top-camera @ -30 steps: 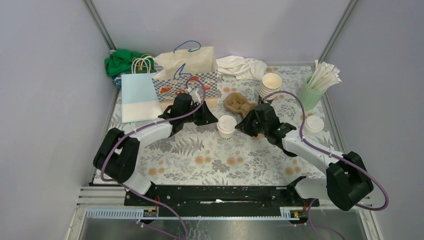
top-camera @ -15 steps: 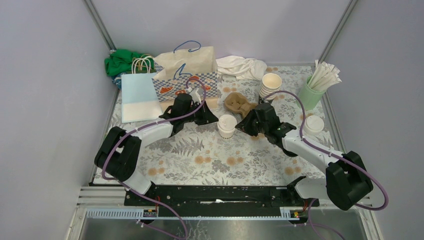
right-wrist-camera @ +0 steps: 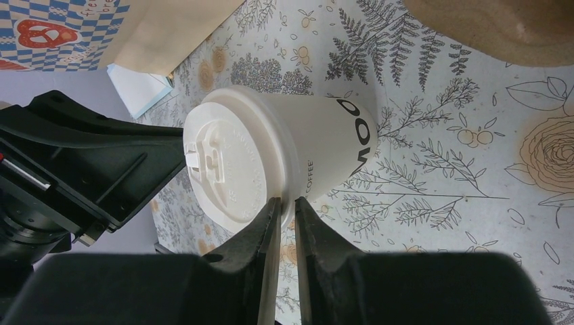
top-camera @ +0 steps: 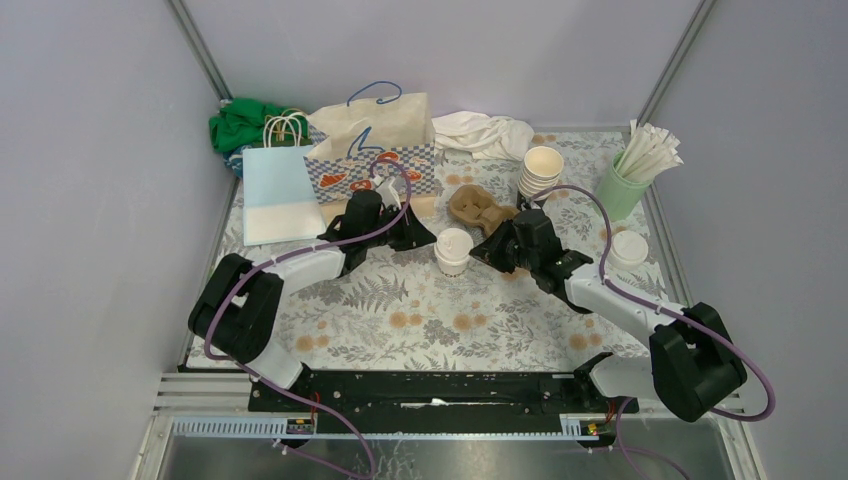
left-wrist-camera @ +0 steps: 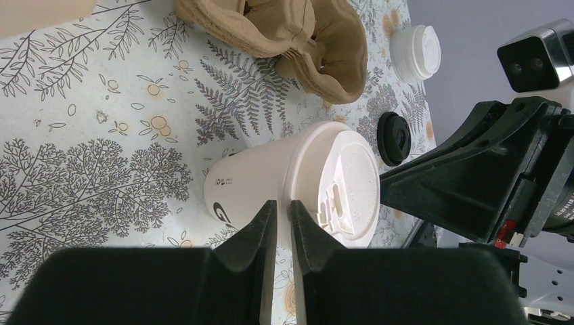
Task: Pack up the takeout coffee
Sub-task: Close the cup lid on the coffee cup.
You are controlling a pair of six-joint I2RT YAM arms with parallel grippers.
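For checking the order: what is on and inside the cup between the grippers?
A white lid sits on the cup. It covers the inside, so any contents cannot be seen.

Left gripper (left-wrist-camera: 283, 203), right gripper (right-wrist-camera: 284, 201) — jaws barely apart

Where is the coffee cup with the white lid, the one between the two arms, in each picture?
Top external: lidded cup near the picture's centre.
Left wrist: lidded cup at centre, lid pointing right.
Right wrist: lidded cup at centre, lid pointing left.
Shared landmark: brown cup carrier, beyond the cup in every view.
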